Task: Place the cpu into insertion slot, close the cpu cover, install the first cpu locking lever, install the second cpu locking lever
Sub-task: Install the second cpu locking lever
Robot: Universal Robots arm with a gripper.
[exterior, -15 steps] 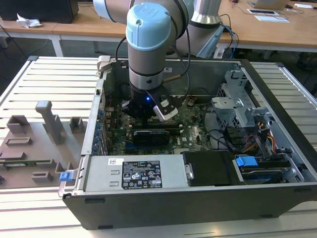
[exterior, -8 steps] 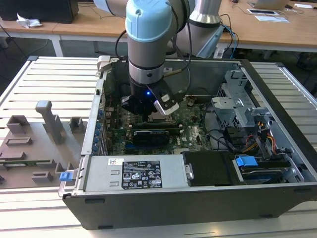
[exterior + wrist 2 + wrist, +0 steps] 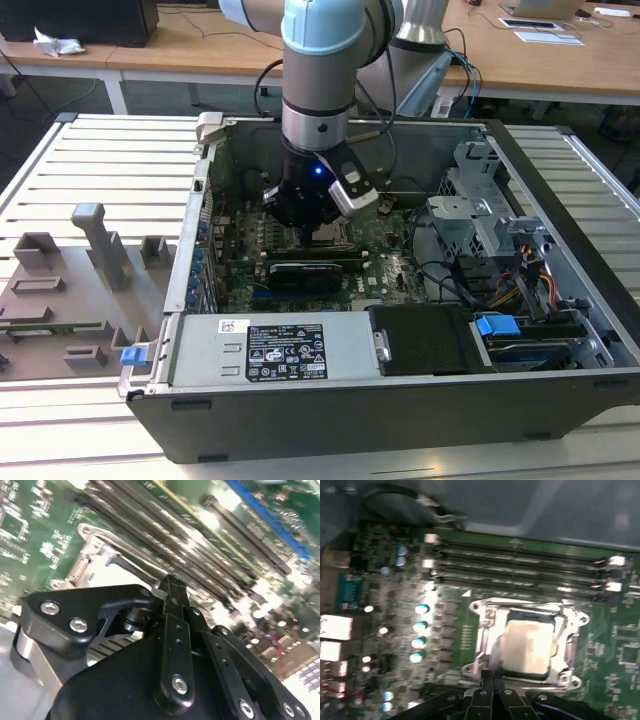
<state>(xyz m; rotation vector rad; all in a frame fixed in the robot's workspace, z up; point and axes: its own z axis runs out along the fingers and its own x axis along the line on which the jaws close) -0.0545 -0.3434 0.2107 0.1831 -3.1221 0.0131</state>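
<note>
In the first wrist view the cpu (image 3: 527, 647) lies flat in the insertion slot, its pale metal top showing through the window of the cpu cover (image 3: 487, 630). The cover's silvery frame is folded down around it. My gripper (image 3: 488, 676) is shut with nothing visibly between its black fingers, and its tips sit at the socket's edge. In the second wrist view the shut gripper (image 3: 170, 582) points at the cover's frame (image 3: 95, 542), next to a thin metal rod (image 3: 130, 565). In the exterior view the gripper (image 3: 308, 228) hangs low over the socket (image 3: 327, 238) inside the open computer case.
Long memory slots (image 3: 520, 565) run beside the socket. A black card (image 3: 315, 270) stands just in front of it. The power supply (image 3: 275, 350), a drive cage (image 3: 480, 205) and the case walls (image 3: 205, 190) hem in the board. Grey fixtures (image 3: 100, 245) stand on the table at the exterior view's left.
</note>
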